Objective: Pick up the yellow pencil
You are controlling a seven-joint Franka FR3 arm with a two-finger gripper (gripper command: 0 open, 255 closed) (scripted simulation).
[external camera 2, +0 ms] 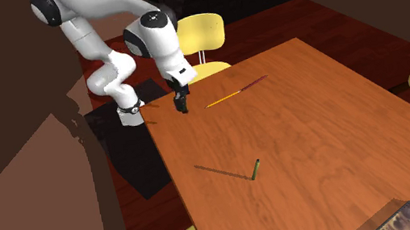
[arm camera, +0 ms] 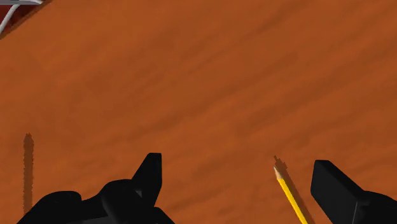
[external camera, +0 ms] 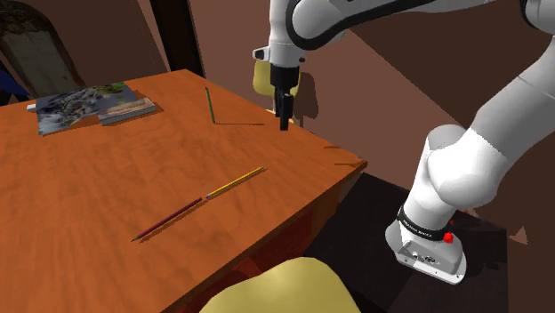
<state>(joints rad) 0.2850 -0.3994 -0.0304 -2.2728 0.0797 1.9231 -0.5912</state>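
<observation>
Although poised above the worktop [external camera: 89, 196], found the end effector [external camera: 284, 120] released, fingers [arm camera: 149, 175] apart, grasping nothing. Saw the yellow pencil [external camera: 236, 182] lying flat on the wood (untouched, tip just inside one finger in the wrist view). Left undone: aligning, descending, clenching, lifting.

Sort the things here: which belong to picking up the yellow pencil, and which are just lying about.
For the job: yellow pencil; gripper, open.
Lying about: maroon pencil; green pencil; magazines.
</observation>
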